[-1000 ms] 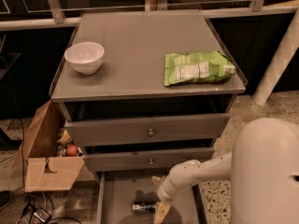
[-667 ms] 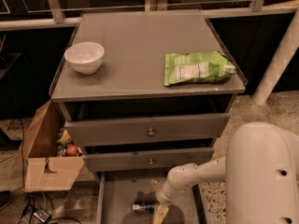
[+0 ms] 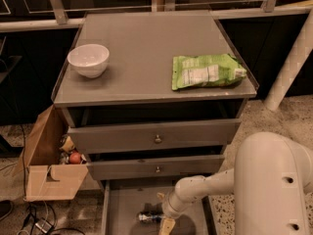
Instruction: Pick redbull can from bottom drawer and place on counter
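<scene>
The redbull can (image 3: 148, 218) lies on its side in the open bottom drawer (image 3: 105, 210), at the bottom edge of the view. My gripper (image 3: 163, 212) is down in that drawer at the can's right end. Its tan fingers (image 3: 167, 226) stand apart, one in front of the can's end and one behind it, so it is open. The white arm reaches in from the lower right. The counter (image 3: 142, 43) is the grey top of the cabinet above.
A white bowl (image 3: 88, 59) stands at the counter's left and a green snack bag (image 3: 205, 71) lies at its right. The two upper knobbed drawers (image 3: 156, 137) stand slightly open. An open cardboard box (image 3: 49, 173) of items sits on the floor to the left.
The arm has moved down a little, bringing the gripper closer onto the can's right end. The can, bowl and bag have not moved.
</scene>
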`<state>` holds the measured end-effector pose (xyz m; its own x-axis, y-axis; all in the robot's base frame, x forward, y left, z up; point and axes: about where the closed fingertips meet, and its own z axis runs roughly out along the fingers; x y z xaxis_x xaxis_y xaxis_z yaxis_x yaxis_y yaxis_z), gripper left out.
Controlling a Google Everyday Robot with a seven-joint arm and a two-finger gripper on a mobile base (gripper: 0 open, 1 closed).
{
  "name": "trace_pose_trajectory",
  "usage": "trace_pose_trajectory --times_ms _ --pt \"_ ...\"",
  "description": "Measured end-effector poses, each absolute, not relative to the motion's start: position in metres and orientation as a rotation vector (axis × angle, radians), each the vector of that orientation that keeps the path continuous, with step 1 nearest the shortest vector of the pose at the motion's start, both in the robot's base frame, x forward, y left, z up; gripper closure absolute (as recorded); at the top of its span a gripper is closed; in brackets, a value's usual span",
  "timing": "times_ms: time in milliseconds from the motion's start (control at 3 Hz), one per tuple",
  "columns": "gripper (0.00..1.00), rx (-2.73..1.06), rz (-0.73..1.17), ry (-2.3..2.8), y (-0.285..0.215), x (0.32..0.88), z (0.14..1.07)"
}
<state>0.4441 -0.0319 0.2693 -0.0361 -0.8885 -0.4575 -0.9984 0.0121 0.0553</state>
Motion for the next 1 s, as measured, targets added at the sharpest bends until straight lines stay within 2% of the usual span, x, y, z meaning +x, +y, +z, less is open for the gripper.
trace_pose_trajectory --times_ms 1000 --pt "0.00 -1.961 0.594 2.064 -0.021 0.462 0.189"
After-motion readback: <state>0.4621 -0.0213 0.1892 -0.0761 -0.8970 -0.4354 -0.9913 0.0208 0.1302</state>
